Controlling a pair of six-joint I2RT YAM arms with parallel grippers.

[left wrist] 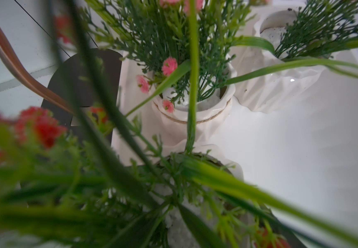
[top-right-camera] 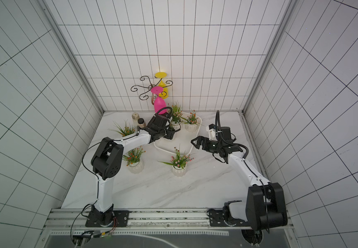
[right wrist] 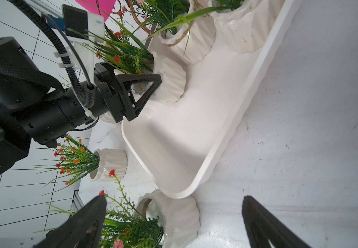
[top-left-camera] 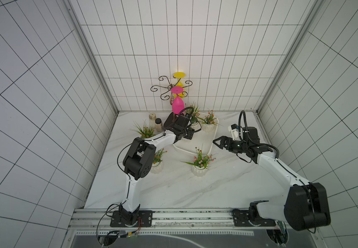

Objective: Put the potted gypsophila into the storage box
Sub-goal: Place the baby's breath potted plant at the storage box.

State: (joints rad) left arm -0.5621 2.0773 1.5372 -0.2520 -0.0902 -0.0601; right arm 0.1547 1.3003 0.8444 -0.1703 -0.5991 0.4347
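The white storage box [top-left-camera: 214, 134] [top-right-camera: 192, 148] [right wrist: 241, 101] lies at the back middle of the table. Two potted gypsophila [top-left-camera: 208, 126] [right wrist: 192, 46] stand at its far end. My left gripper [right wrist: 150, 85] [top-left-camera: 188, 135] is shut on the rim of a third white ribbed pot [right wrist: 171, 84] inside the box, whose base is down at the box floor. In the left wrist view this held plant [left wrist: 180, 223] fills the foreground, blurred, and hides the jaws. My right gripper [top-left-camera: 215, 142] [top-right-camera: 193, 141] [right wrist: 173, 200] hangs open just right of the box, above bare table.
More pots stand on the table: back left [top-left-camera: 146, 131], under the left elbow [top-left-camera: 157, 166], front middle [top-left-camera: 199, 170]. Two small jars [top-left-camera: 155, 122] and a wire rack holding a pink goblet [top-left-camera: 178, 105] and a yellow goblet [top-left-camera: 179, 75] stand against the back wall.
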